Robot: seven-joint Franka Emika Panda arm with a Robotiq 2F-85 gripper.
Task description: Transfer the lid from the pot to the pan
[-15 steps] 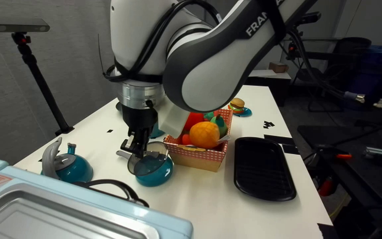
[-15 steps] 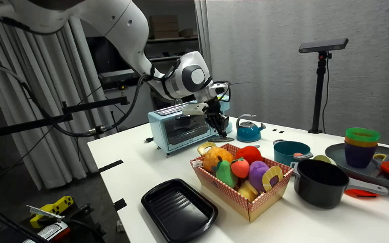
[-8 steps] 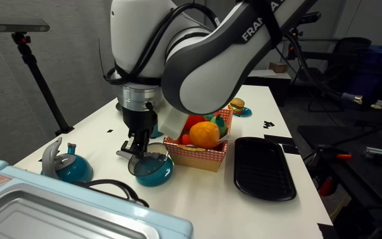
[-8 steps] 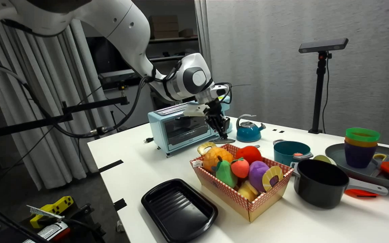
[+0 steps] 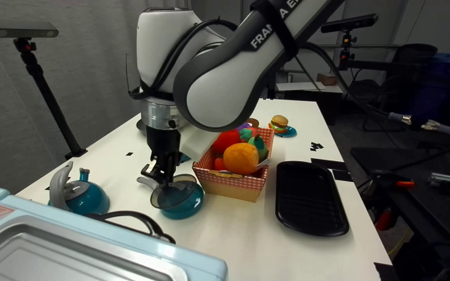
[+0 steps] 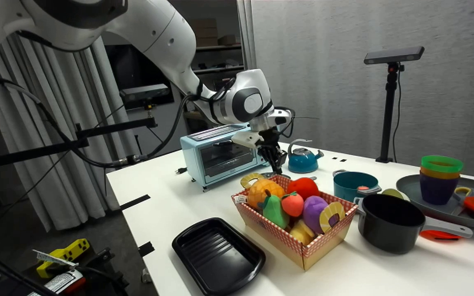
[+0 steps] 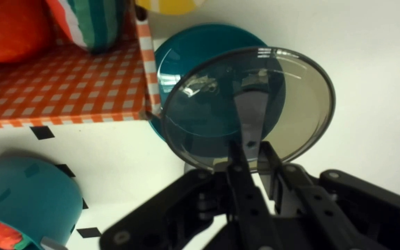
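Note:
My gripper [image 5: 165, 183] is shut on the strap handle of the dark see-through lid [image 5: 176, 196]; the fingertips stand on either side of it in the wrist view [image 7: 250, 147]. The lid [image 7: 300, 104] is over the teal pan [image 5: 188, 208] but off-centre, part of it past the rim. I cannot tell whether they touch. In the wrist view the pan [image 7: 214, 36] shows through the lid. The pan's grey handle [image 5: 146, 181] points away from the basket. The teal pot [image 6: 350, 184] holds a small red thing; it also shows in the wrist view [image 7: 30, 194].
A checked basket of soft fruit [image 5: 229, 189] stands close beside the pan. A blue toaster oven [image 6: 228, 158] and a teal kettle [image 6: 303, 161] are on the pan's other sides. A black tray [image 5: 311, 203] and a dark grey saucepan [image 6: 391, 230] are farther off.
The lid in my gripper has come lower and closer to the pan, and looks flatter. In an exterior view the arm and lid have shifted right. The grip stays shut.

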